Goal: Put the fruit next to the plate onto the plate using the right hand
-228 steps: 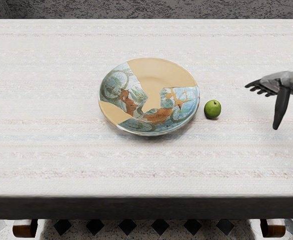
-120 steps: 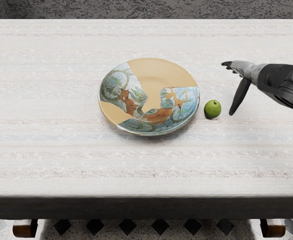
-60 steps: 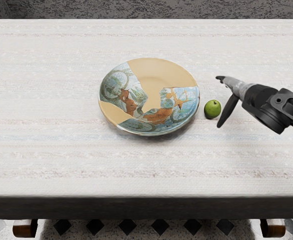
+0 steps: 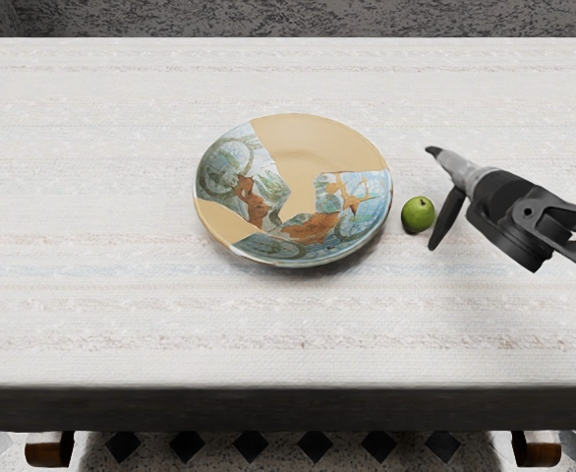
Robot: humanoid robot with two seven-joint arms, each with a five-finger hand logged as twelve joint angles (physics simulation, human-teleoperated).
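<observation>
Fruit [image 4: 418, 213], small and green, lay on the counter [image 4: 121, 315] just beside the right robot hand [image 4: 460, 177], between it and the plate [image 4: 308, 147]. The robot hand was spread and held nothing, one finger hanging down near the fruit, probably prepared for grasping.

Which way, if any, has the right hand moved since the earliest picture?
Yes. The right hand moved from the picture's right edge leftward, to just beside the green fruit.
</observation>
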